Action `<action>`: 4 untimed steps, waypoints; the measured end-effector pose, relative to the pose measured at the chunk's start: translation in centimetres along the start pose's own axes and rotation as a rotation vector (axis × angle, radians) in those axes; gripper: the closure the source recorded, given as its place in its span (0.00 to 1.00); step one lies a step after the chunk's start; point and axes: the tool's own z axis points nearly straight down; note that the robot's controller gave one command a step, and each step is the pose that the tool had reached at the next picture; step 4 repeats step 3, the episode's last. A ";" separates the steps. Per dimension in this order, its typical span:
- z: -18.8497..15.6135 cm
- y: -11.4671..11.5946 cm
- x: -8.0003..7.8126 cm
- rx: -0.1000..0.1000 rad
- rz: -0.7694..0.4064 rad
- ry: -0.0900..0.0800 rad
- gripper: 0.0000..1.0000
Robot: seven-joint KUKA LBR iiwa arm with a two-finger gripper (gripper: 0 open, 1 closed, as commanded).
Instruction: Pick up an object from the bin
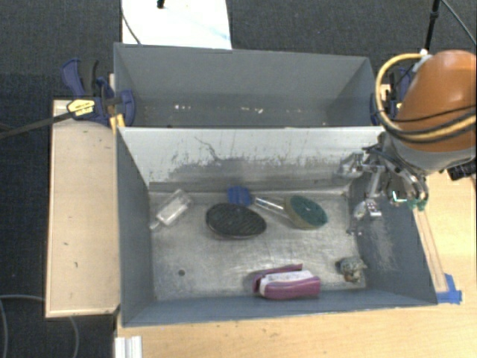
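While the gripper (367, 200) hangs by the right wall of the bin (246, 151), above bare floor and not over any one thing, the step in hand looks like choosing a target and lining up on it. Whether the gripper is open or closed cannot be told, and nothing is seen in its grasp. The nearest candidates are a small grey-brown lump (350, 268) near the front right corner, just in front of the gripper, and a green round pad on a mostly silver-grey handle (305, 212) to its left. A dark round disc (235, 221), a purple and pink tube (288, 283) by the front wall and a clear little bottle (171, 208) lie farther off. The lump seems the easier reach, but it sits near the walls, so the descent should be straight down and centred on it, with room kept from the sloping side. The pad lies flat and may be harder to get under.
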 end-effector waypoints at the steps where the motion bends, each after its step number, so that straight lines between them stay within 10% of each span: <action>1: 16.3 6.4 -4.3 -0.002 0.166 -0.011 0.00; 2: 15.9 6.2 -4.5 -0.001 0.163 -0.018 1.00; 3: -0.7 9.5 -3.6 0.000 -0.032 -0.013 1.00; 4: -0.7 9.5 -3.6 0.000 -0.032 -0.013 1.00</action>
